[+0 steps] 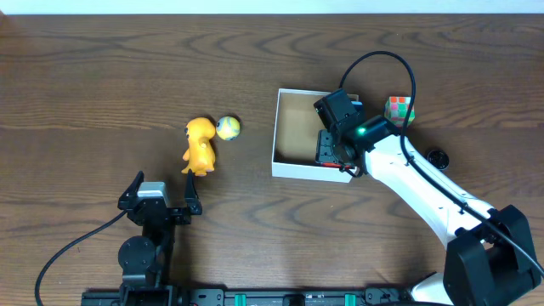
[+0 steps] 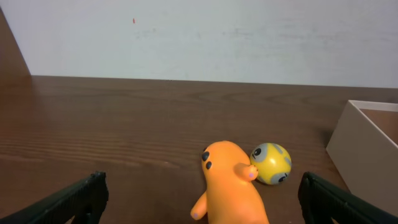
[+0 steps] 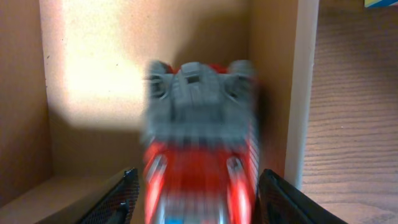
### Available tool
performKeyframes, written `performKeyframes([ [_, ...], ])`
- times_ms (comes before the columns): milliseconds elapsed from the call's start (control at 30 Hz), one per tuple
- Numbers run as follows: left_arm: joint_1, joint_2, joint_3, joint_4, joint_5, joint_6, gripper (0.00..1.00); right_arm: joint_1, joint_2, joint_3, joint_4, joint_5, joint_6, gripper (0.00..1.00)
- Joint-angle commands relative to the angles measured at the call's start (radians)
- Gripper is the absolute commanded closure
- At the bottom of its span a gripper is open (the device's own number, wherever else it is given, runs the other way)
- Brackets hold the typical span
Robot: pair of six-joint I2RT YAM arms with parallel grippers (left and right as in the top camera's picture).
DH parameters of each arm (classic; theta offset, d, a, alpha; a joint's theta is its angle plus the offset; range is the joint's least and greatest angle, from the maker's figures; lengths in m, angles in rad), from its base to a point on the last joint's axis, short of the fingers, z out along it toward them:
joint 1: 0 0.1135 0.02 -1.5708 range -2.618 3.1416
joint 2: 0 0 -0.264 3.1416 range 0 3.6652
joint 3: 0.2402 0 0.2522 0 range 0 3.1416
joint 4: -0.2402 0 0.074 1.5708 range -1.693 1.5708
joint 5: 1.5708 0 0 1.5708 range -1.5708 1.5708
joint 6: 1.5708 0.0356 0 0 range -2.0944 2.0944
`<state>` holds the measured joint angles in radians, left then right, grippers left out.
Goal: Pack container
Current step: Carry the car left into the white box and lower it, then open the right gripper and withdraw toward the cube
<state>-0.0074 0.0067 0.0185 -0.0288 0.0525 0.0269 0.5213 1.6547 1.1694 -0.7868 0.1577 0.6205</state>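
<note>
Overhead and wrist views of a dark wood-grain table [image 1: 102,76], with 12 o'clock taken as the edge far from the arms.

**Writing.** The container [image 1: 296,127], a square white box with low walls and a brown inside, has plain walls. The toy inside it is too blurred for any marking to be read.

**Container and right end effector.** The container lies open on the table right of centre. The right end effector [image 3: 198,190] hangs directly above its 4 o'clock corner, inside the line of the walls. Its jaws are parted narrowly, one finger on each side of a red and grey toy vehicle [image 3: 199,143]. A slim gap shows on the left side, so the toy is not clamped. The vehicle sits close against the container's 3 o'clock wall, and the brown floor toward 9 o'clock is bare.

**Left end effector.** The left end effector [image 1: 163,200] is spread wide and holds nothing. It is raised well above the table, well apart from the container, which lies toward its 2 o'clock.

**Other objects.**
- An orange figure [image 1: 201,146] lies at 9 o'clock of the container.
- A yellow ball [image 1: 228,127] with grey patches touches the figure's head.
- A multicoloured cube [image 1: 399,110] stands just outside the container at 2 o'clock.
- A small black round piece [image 1: 437,157] lies at 4 o'clock.
</note>
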Motion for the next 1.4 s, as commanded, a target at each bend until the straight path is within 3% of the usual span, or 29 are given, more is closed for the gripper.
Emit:
performKeyframes([
  [0, 0.005, 0.000, -0.014, -0.041, -0.012, 0.006, 0.02, 0.009, -0.005, 0.013, -0.003, 0.022, -0.001, 0.34],
  [500, 0.005, 0.000, -0.014, -0.041, -0.011, 0.006, 0.02, 0.009, -0.019, 0.091, 0.124, -0.013, -0.104, 0.36],
  [767, 0.005, 0.000, -0.014, -0.041, -0.011, 0.006, 0.02, -0.019, -0.047, 0.283, -0.023, 0.058, -0.218, 0.34],
  [867, 0.005, 0.000, -0.014, -0.041, -0.011, 0.006, 0.02, -0.071, -0.071, 0.319, -0.120, 0.101, -0.219, 0.26],
  [1067, 0.005, 0.000, -0.014, -0.041, -0.011, 0.006, 0.02, -0.226, -0.113, 0.320, -0.230, 0.105, -0.299, 0.23],
  [1367, 0.005, 0.000, -0.014, -0.041, -0.011, 0.006, 0.02, -0.443, -0.108, 0.281, -0.227, 0.101, -0.376, 0.20],
])
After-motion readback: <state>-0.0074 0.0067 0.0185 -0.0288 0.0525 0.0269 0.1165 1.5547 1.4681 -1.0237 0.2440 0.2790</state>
